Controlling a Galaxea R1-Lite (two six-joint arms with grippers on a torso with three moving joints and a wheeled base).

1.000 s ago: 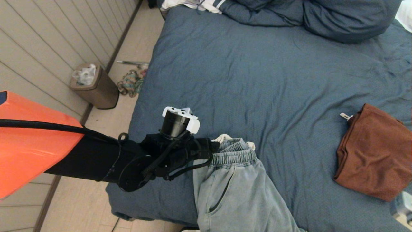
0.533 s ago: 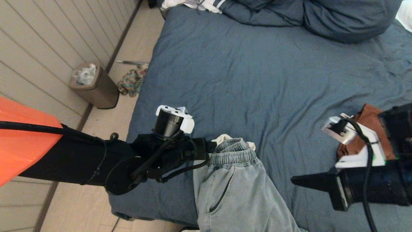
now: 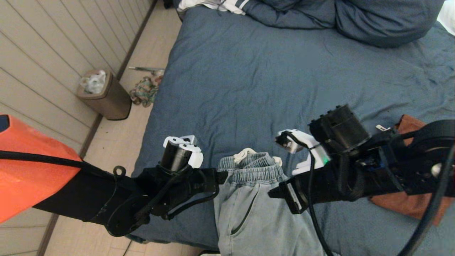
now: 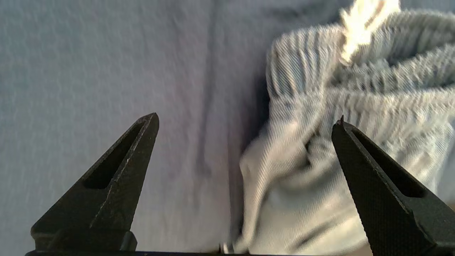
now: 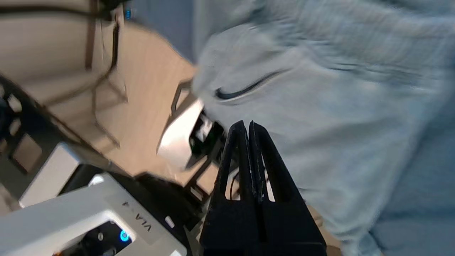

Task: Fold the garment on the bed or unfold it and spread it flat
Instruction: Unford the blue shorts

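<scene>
Light-blue denim-look joggers [image 3: 256, 213] with an elastic waistband and white drawstring lie at the near edge of the bed [image 3: 266, 89], legs hanging over the front. My left gripper [image 3: 222, 176] sits at the waistband's left corner. In the left wrist view the left gripper [image 4: 245, 122] is open, with the corner of the joggers [image 4: 320, 142] lying between its fingers, ungripped. My right gripper [image 3: 273, 193] hovers over the right side of the joggers [image 5: 320, 106]. In the right wrist view the right gripper [image 5: 247, 122] is shut with nothing in it.
A folded brown garment [image 3: 412, 124] lies at the bed's right, partly behind my right arm. Blue bedding [image 3: 355, 17] is heaped at the far end. Left of the bed, a brown bin [image 3: 106, 94] and a small pile of clothes [image 3: 144, 90] stand on the floor by the wall.
My right arm came in from the right and swung left over the brown garment to the joggers' right side. My left arm drew back slightly to the left and nearer.
</scene>
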